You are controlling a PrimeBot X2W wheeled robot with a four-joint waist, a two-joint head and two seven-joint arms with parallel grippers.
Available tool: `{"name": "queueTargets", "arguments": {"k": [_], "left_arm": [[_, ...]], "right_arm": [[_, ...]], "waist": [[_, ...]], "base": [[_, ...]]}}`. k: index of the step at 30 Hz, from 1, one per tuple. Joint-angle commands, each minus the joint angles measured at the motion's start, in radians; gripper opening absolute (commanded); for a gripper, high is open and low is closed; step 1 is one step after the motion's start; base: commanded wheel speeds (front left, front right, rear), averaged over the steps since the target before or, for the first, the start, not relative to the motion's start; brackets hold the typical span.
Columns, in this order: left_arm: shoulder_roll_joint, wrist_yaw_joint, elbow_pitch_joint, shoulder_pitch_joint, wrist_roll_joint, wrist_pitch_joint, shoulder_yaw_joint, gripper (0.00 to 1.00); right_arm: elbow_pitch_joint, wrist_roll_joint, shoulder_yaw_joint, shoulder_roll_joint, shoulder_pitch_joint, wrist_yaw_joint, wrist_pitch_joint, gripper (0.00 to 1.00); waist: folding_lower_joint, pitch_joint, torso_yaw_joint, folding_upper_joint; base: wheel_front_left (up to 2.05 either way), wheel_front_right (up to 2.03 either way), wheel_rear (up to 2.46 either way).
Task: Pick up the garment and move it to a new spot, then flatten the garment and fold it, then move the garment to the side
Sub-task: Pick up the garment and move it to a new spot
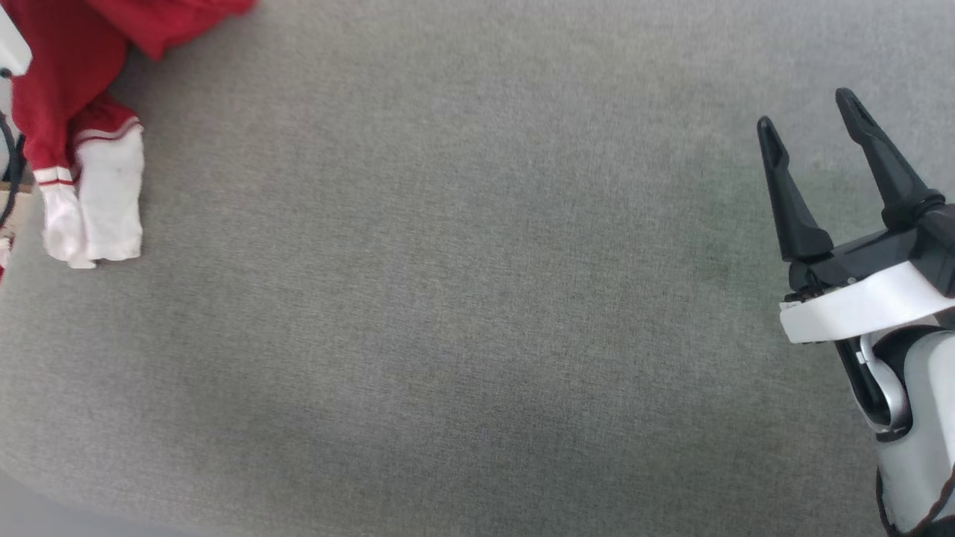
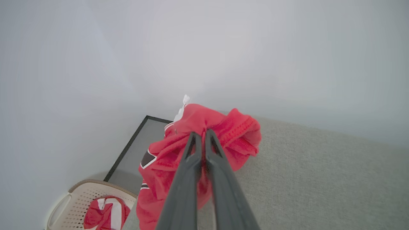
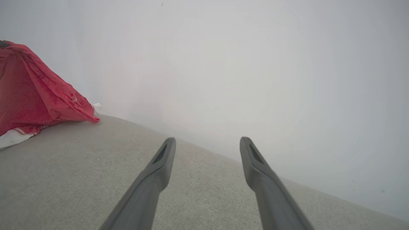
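1. Left pincer: we are seeing its two dark fingers pressed together on a bunched fold of the garment, so it is gripping the cloth, not merely touching it.
2. Garment, far left: in the head view the red body is hanging in a gathered column at the upper left corner, with the white sleeves drooping lowest. In the right wrist view the cloth is rising like a tent, and its white edge appears to be resting on the surface.
3. Grey fabric surface, centre: it is stretching between the garment and the other arm.
4. Right pincer, far right: its fingers are standing wide apart with nothing between them, and it is hovering over the surface, well apart from the garment.
5. Progress, as we are judging it: the pick-up is under way, since the garment is gripped and largely raised, but we are not finding it set down at a new spot. Flattening, folding and the move to the side are all remaining. The cloth is crumpled, with a scrap of black, white-edged lettering showing among the folds.
6. Container: in the left wrist view a pale perforated basket is standing below the surface's edge, at the lower left. It is holding a second bundle of red and white cloth; we cannot tell what piece that is.
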Motion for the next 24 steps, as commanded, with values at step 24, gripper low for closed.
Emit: {"name": "queueTargets", "arguments": {"k": [24], "left_arm": [[0.138, -0.001, -0.41, -0.057, -0.066, 0.125, -0.256, 0.0]], "right_arm": [[0.024, 0.0, -0.116, 0.094, 0.122, 0.0, -0.077, 1.0]], "waist": [[0.0, -0.192, -0.062, 0.0]], "base": [[0.0, 0.0, 0.0]]}}
